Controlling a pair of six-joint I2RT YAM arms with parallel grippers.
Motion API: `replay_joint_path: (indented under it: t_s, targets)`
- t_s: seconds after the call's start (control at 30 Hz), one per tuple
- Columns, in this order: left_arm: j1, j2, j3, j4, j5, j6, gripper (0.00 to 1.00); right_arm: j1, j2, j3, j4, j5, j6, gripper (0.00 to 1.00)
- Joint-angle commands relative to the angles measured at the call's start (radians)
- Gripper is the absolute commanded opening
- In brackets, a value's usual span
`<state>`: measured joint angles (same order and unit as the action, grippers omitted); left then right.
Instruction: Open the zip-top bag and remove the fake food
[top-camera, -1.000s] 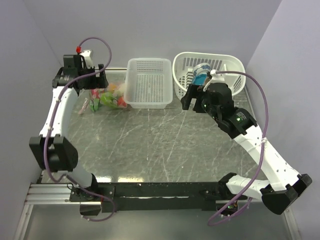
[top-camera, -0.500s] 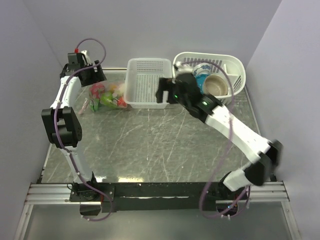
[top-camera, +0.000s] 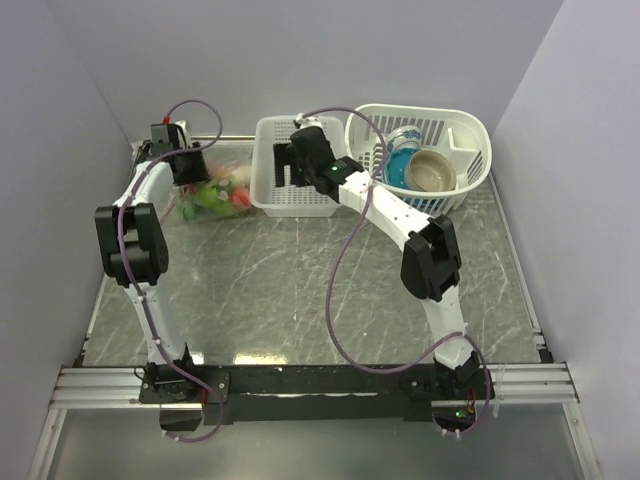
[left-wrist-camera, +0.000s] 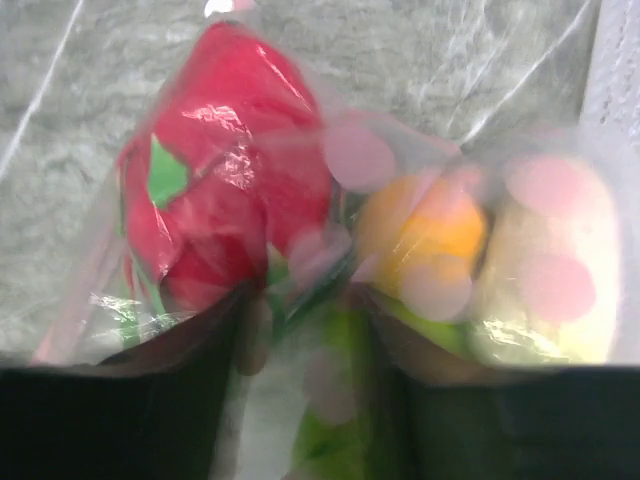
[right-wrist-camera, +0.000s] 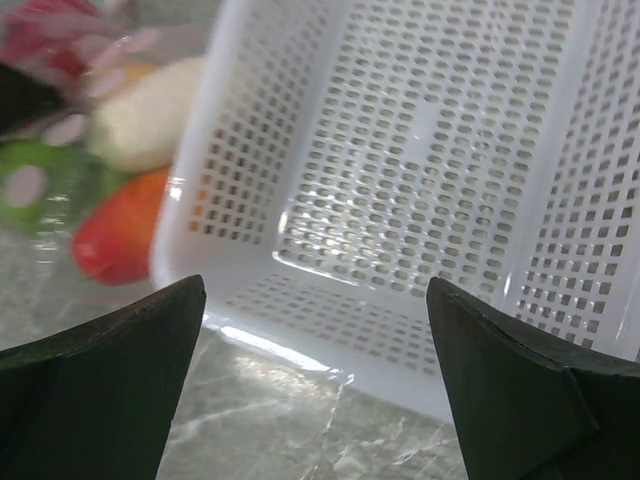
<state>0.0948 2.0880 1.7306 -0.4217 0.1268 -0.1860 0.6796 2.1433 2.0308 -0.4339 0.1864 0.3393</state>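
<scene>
The clear zip-top bag (top-camera: 213, 192) lies at the back left of the table, against the rectangular basket. Fake food shows through it: a red piece (left-wrist-camera: 230, 150), an orange one (left-wrist-camera: 430, 230) and a pale yellow one (left-wrist-camera: 550, 260). My left gripper (top-camera: 187, 170) is down on the bag's left end, and its jaws (left-wrist-camera: 305, 315) are closing on a fold of bag with green food behind it. My right gripper (top-camera: 300, 165) hangs open over the rectangular basket, its jaws (right-wrist-camera: 315, 290) wide apart and holding nothing. The bag (right-wrist-camera: 60, 150) lies to its left.
A white perforated rectangular basket (top-camera: 275, 200) stands at back centre. To its right stands an oval basket (top-camera: 465, 125) with a tan bowl (top-camera: 432, 170) and a blue cup (top-camera: 403, 145) in it. Walls stand close on the left, back and right.
My left gripper's jaws have narrowed onto the bag. My right arm has swung left from the oval basket to above the rectangular basket.
</scene>
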Motion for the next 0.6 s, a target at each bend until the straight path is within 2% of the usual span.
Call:
replay_joint_path:
  t_s: [0.0, 0.03, 0.07, 0.1, 0.27, 0.43, 0.57]
  targets:
    - [-0.007, 0.027, -0.058, -0.003, 0.020, 0.045, 0.31, -0.057, 0.015, -0.013, 0.017, -0.028, 0.053, 1.00]
    - [-0.007, 0.017, -0.083, 0.000, 0.037, 0.048, 0.21, -0.060, 0.017, -0.024, 0.012, -0.024, 0.055, 1.00]
    - [-0.007, -0.006, -0.094, 0.003, 0.045, 0.056, 0.06, -0.058, 0.024, -0.032, 0.001, -0.021, 0.055, 1.00]
    - [-0.009, -0.019, -0.103, -0.002, 0.056, 0.060, 0.01, -0.058, 0.029, -0.044, -0.005, -0.018, 0.052, 1.00]
    - [-0.007, -0.135, -0.180, -0.057, 0.160, 0.085, 0.01, -0.058, 0.056, -0.067, -0.078, -0.021, 0.073, 0.92]
    - [-0.009, -0.282, -0.314, -0.166, 0.293, 0.129, 0.01, -0.055, -0.025, -0.269, -0.045, -0.047, 0.105, 0.84]
    - [-0.009, -0.438, -0.394, -0.278, 0.382, 0.221, 0.01, -0.045, -0.100, -0.444, -0.036, -0.039, 0.112, 0.77]
